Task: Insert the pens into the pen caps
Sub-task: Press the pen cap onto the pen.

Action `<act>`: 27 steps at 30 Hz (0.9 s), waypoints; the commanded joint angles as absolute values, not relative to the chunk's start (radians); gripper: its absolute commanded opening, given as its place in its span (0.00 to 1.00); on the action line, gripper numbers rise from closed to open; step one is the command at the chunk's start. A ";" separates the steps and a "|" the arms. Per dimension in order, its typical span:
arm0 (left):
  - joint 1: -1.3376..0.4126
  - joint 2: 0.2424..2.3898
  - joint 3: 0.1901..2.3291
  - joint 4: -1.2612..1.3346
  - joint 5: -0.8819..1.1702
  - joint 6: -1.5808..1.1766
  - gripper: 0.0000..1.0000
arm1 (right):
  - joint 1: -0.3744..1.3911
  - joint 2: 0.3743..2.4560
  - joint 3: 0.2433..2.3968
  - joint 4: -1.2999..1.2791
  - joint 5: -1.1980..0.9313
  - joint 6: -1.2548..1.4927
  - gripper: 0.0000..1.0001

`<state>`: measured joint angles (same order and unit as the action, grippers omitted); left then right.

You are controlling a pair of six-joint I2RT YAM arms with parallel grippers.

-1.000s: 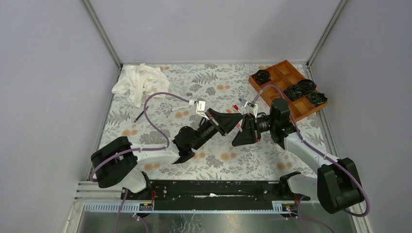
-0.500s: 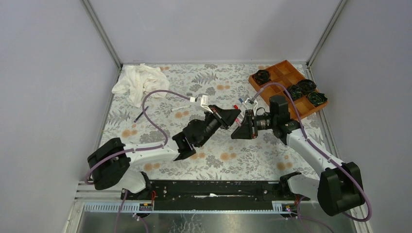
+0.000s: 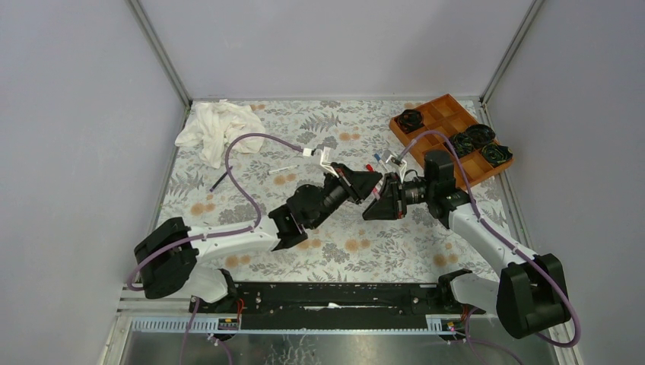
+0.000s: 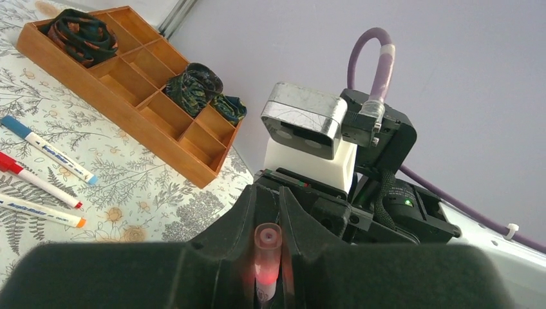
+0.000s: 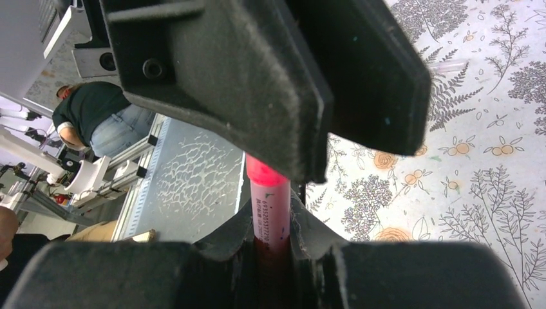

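My two grippers meet tip to tip above the middle of the table. The right gripper is shut on a pen with a pink printed barrel. The pen's red end runs up behind a finger of the left gripper. The left gripper is shut on a pink-red pen cap, its round end facing away from the right gripper. Where pen and cap join is hidden. Three more pens lie on the cloth beyond them: blue-tipped, red-tipped and orange-tipped.
A wooden compartment tray with black rosettes stands at the back right. A crumpled white cloth lies at the back left. A dark pen lies left of the left arm's purple cable, a white pen right of it.
The left arm has kept its gripper up against the right one. The right gripper still faces it.
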<state>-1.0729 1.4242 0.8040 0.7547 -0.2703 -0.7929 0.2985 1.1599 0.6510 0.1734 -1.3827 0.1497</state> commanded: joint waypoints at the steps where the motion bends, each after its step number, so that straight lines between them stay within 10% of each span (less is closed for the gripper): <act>1: -1.182 1.430 0.807 0.645 -0.020 -0.814 0.25 | 0.313 1.154 0.689 0.319 -1.299 0.186 0.00; 14: -1.172 1.272 0.771 0.561 -0.130 -0.793 0.77 | 0.320 1.150 0.689 0.259 -1.313 0.127 0.00; 27: -1.170 0.944 0.638 0.412 -0.260 -0.628 0.95 | 0.316 1.194 0.819 -0.235 -1.104 -0.354 0.00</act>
